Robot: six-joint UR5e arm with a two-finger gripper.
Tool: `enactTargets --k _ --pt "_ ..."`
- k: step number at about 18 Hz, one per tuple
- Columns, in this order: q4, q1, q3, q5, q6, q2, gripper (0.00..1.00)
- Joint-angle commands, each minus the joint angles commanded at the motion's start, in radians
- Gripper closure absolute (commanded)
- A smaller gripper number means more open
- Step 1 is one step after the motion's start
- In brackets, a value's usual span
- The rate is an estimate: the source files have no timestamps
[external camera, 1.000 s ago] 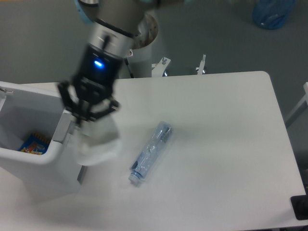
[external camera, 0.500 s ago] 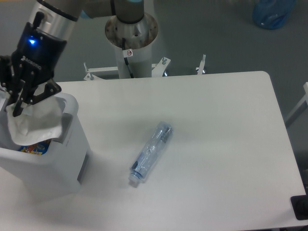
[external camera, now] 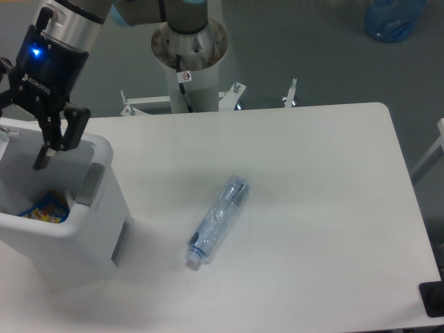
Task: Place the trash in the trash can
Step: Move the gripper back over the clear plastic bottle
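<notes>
While the gripper (external camera: 28, 142) is hanging over the white trash can (external camera: 97, 208) at about nine o'clock in the camera view, its fingers (external camera: 59, 135) are standing wide apart and are holding nothing. Half a second ago a crumpled pale item was between these fingers, just over the can's opening; now it is gone from them. I am judging that it has dropped inside, although I cannot find it there: only a colourful packet (external camera: 43, 208) is showing at the bottom of the can, and the near wall is hiding the rest.

The crushed clear bottle (external camera: 218, 218) with its white cap is lying on the white table (external camera: 326, 208), a little toward seven o'clock from the middle, well apart from the can and not touched. It has not moved during the last second.

So one piece of trash seems to be done, and the bottle is remaining. The arm probably needs to travel toward three o'clock and come down over the bottle next.
</notes>
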Motion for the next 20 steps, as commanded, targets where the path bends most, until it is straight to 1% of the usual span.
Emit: enactTargets --k 3,6,8,10,12,15,18,20 --pt "0.0 0.113 0.011 -0.008 0.002 -0.003 0.0" --pt "0.0 0.186 0.015 -0.008 0.003 -0.029 0.0" --pt "0.0 0.224 0.017 -0.008 0.008 -0.063 0.0" --pt "-0.002 0.247 0.012 -0.002 0.049 -0.097 0.0" --pt "0.0 0.272 0.012 -0.002 0.063 -0.13 0.0" --pt "0.0 0.289 0.015 0.0 0.095 -0.184 0.0" --pt "0.0 0.29 0.008 0.006 0.129 -0.238 0.0" --pt "-0.002 0.289 -0.005 0.07 0.155 -0.268 0.0"
